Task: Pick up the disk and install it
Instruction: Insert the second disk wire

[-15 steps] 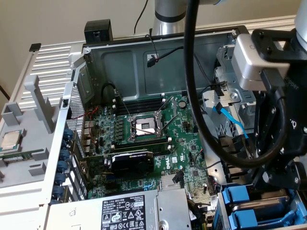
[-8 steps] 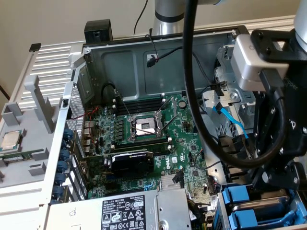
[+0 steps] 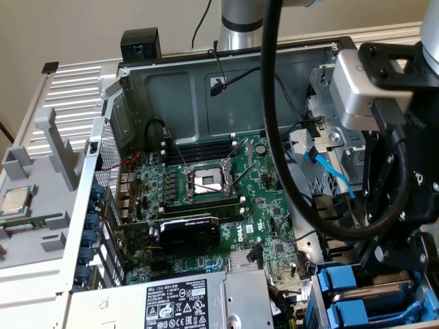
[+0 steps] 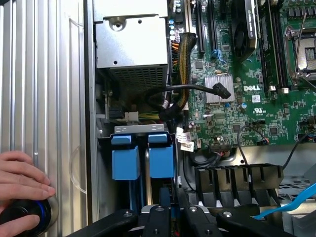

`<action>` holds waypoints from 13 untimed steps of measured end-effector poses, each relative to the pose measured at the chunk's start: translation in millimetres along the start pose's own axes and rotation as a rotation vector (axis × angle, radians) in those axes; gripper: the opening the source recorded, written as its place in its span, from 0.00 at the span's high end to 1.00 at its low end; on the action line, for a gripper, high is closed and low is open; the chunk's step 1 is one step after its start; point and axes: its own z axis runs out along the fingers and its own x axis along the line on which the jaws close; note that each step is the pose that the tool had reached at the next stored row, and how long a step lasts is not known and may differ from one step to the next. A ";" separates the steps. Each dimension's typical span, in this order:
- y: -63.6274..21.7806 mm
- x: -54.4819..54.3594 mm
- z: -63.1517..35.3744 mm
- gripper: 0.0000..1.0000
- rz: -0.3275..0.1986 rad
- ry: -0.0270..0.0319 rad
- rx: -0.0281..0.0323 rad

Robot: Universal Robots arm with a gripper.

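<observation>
Sitting w/ its blue carrier in the drive bay at the PC case [image 3: 206,89] corner, the disk [image 4: 161,155] is under the pincer [image 4: 170,217], shut, holding nothing; hand [image 4: 22,175] on ribbed panel [image 4: 44,74].

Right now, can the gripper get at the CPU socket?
Probably not directly. The gripper sits low at the drive bay, over the blue carriers, jaws shut. The CPU socket lies open across the board, but thick black cables hang between them.
</observation>
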 end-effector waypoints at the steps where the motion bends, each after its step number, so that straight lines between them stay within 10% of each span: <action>1: 0.0 0.0 0.0 0.84 0.000 0.0000 0.0001; 13: 0.1 0.1 -0.3 0.84 0.000 -0.0002 0.0030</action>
